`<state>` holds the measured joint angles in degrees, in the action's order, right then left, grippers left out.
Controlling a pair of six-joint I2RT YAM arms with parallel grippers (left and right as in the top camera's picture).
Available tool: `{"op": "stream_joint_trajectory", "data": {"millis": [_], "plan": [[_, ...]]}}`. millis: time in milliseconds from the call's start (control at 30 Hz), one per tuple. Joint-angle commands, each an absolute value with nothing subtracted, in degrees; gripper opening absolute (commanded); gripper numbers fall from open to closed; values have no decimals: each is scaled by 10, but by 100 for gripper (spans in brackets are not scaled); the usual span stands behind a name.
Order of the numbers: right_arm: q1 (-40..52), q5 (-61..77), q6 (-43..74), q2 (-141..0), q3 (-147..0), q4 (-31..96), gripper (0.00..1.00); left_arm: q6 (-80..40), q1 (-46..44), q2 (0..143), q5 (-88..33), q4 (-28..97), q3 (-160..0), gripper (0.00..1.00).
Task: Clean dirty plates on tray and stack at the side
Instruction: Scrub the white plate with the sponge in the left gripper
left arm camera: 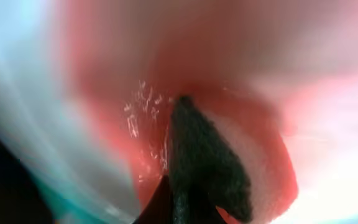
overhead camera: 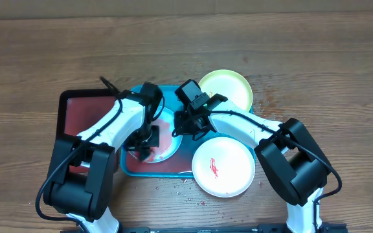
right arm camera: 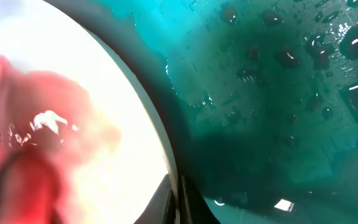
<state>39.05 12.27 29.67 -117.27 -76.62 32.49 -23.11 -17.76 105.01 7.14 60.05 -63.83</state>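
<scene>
Plates, 3 of them, wait for cleaning: the white plate (overhead camera: 167,145) lies flat inside the tray (overhead camera: 168,96), while the yellow-green plate (overhead camera: 228,87) sits on the table (overhead camera: 303,58) just beyond the tray's far right corner and the cream plate (overhead camera: 225,167), marked with a small red smear, rests at its near right corner, overlapping the rim.

The left end effector (overhead camera: 144,144) is down on the white plate's left half and appears closed on a dark scrubber (left arm camera: 207,165), whose rough tip presses into glistening red sauce (left arm camera: 123,124). The right end effector (overhead camera: 188,126) sits at the same plate's right edge, where its wrist camera shows the pale rim (right arm camera: 104,74) beside the wet, droplet-beaded tray floor (right arm camera: 272,81). Whether it is pinching the rim or merely braced against it cannot be told.

Judged from the pictures, the plates are light, stiff plastic, unlikely to break but quick to skate on the wet tray under scrubbing pressure. Sauce and water make the centres slick, so the raised rim is the sensible place to take hold, pinched from the edge, with the plate steadied there while 1 arm scrubs.
</scene>
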Motion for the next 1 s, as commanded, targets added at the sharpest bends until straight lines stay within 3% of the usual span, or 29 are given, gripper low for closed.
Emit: {"op": "stream_joint_trajectory", "data": {"millis": [0, 100, 267, 567, 967], "plan": [[385, 101, 303, -1187, -769, 322, 4, -327, -173, 1056, 259, 637, -626, 4], [385, 102, 303, -1187, -769, 322, 4, -335, -173, 1056, 290, 626, -626, 4], [385, 102, 303, -1187, -769, 322, 4, -334, -173, 1056, 268, 500, -626, 4], [385, 101, 302, -1187, -769, 328, 4, -169, -173, 1056, -3, 281, -626, 4], [385, 102, 302, -1187, -769, 326, 4, 28, -173, 1056, -204, 397, -626, 4]]}}
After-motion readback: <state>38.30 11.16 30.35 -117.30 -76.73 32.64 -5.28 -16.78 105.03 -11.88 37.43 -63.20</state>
